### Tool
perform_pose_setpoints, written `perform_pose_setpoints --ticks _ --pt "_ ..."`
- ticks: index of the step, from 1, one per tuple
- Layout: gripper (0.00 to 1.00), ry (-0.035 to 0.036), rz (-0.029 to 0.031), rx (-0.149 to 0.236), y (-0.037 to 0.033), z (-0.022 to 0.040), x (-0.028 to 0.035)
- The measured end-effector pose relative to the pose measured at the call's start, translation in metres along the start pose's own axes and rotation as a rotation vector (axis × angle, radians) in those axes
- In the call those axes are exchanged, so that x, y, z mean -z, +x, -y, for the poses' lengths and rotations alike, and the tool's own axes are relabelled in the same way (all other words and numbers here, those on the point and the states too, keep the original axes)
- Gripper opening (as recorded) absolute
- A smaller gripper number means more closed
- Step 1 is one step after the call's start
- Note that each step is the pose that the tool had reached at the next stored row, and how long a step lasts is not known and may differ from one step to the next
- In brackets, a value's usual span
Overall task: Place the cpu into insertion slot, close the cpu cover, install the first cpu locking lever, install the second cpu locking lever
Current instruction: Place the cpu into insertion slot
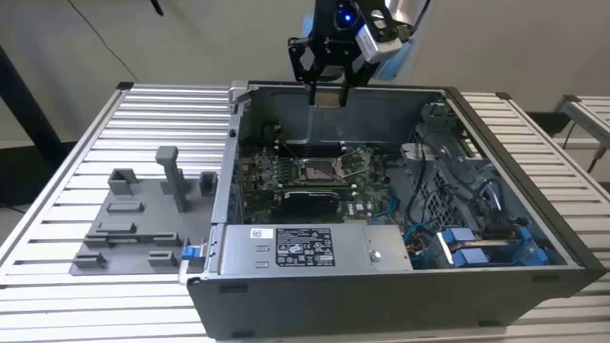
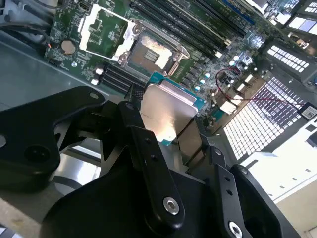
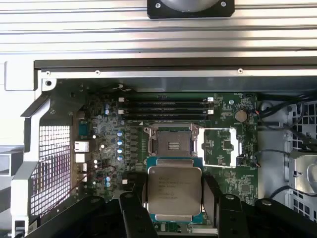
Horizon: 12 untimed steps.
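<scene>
The cpu (image 3: 174,191) is clamped by two opposite edges between the closed-in fingers of the hand (image 3: 174,203), its metal top showing in both wrist views. It hangs in the air over the open computer case (image 1: 381,300), clear of the board. Below it on the green circuit board (image 3: 104,134) the insertion slot (image 3: 171,145) lies bare with the cpu cover (image 3: 218,131) swung open just beside it, and the case stands on the slatted surface (image 1: 143,121) next to a grey fixture (image 1: 133,221).

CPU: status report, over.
Gripper shut on cpu, clear of insertion slot. Slot bare, cpu cover swung open beside it. Nothing in between.
</scene>
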State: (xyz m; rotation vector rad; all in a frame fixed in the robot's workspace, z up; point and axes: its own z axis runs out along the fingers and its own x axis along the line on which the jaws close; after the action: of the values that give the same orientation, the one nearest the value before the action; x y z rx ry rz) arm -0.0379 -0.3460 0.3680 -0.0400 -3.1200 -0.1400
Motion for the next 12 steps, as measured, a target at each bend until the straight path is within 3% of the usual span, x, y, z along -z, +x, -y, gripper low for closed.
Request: perform_pose_setpoints --ticks 5,12 --pt "0.55 -0.0003 0.0006 -0.007 0.0 0.0 -0.0001" --pt "0.55 -0.0013 0.0056 -0.068 0.0 0.0 0.0"
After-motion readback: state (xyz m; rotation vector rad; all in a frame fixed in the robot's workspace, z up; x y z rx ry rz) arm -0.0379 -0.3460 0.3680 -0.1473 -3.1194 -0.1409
